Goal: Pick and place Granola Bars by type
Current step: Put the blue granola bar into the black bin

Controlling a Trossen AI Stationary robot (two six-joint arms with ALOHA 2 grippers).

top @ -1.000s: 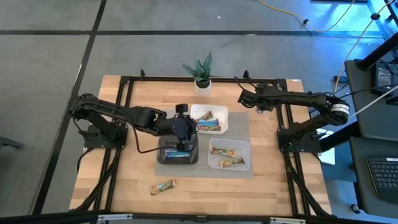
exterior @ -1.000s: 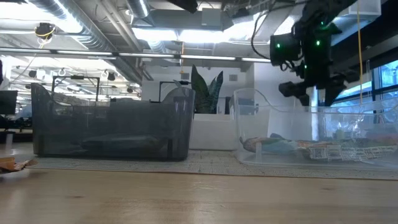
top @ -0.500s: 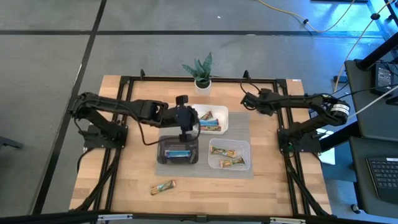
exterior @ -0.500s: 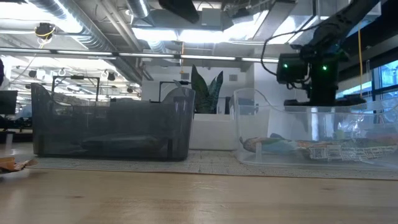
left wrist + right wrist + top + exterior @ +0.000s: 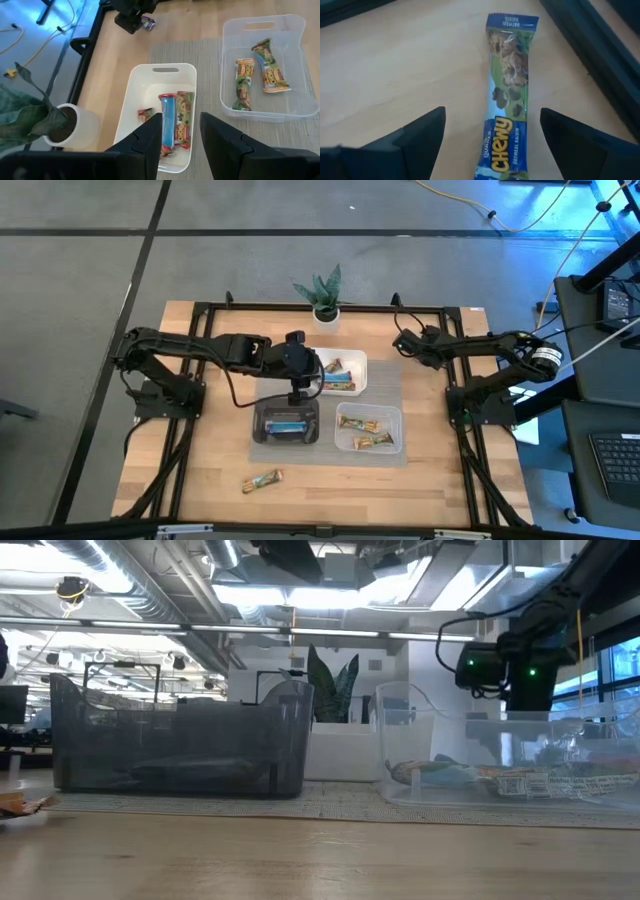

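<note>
My right gripper (image 5: pixel 492 116) is open near the table's far right, just above a blue granola bar (image 5: pixel 507 90) that lies flat on the wood between its two fingers, untouched. My left gripper (image 5: pixel 181 125) is open and empty, raised over the white tray (image 5: pixel 150 85), which holds a blue bar (image 5: pixel 167 117), a green-and-tan one (image 5: pixel 184 117) and a small brown one (image 5: pixel 145 114). Two green-and-tan bars (image 5: pixel 365 432) lie in the clear tray (image 5: pixel 395 416). One blue bar (image 5: pixel 285 425) rests in the black tray (image 5: pixel 262 436). Another bar (image 5: pixel 262 480) lies on the bare table near the front.
A potted plant (image 5: pixel 322 298) stands at the far edge behind the white tray. The three trays sit on a grey mat (image 5: pixel 398 385) in the middle. Black frame rails (image 5: pixel 455 380) run along the table's sides, one close beside the right gripper. Bare wood lies near the front.
My left gripper has drawn back from over the black tray toward the far edge, over the white tray, leaving the blue bar in the black tray. My right gripper has moved down and a little toward the right edge, closer to the blue bar there.
</note>
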